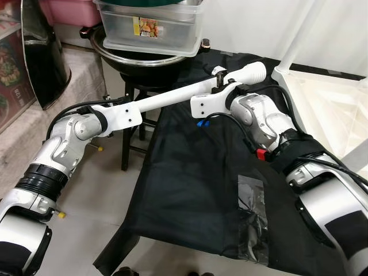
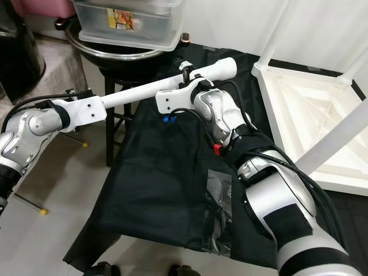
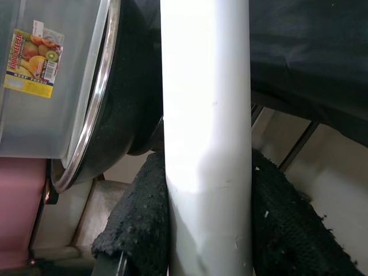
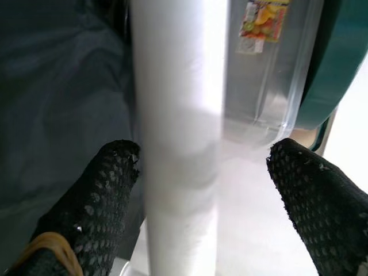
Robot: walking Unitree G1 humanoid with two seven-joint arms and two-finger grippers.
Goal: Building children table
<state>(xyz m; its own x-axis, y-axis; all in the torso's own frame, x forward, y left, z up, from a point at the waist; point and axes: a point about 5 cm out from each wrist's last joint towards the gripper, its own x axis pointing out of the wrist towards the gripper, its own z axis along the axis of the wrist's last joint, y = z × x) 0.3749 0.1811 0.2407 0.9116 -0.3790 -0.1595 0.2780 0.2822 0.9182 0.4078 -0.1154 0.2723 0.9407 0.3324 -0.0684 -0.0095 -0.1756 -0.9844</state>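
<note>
1. Left end effector (image 3: 210, 230): its two black fingers (image 3: 135, 230) are closed tight on the white table leg (image 1: 172, 99), pads touching it on both sides. Hold appears firm.
2. Right end effector (image 4: 204, 190): spread wide around the same leg. One pad lies against or just beside the leg; the other stands well apart from it. No grip here as yet.
3. The leg runs from the left end effector up past the right one, held in the air above the black cloth (image 1: 190, 184). Its threaded end (image 1: 257, 71) points towards the upturned white table frame (image 2: 310, 115), near the right end effector on its outer side.
4. Judgement: the step in hand is carrying the leg to its socket on the frame.
5. Recommended: close the right fingers before moving, so the leg does not swing.
6. Recommended: keep the leg off the clear tub (image 1: 152, 26) beyond the end effectors.
7. Recommended: line the threaded end square with the socket before turning.
</note>
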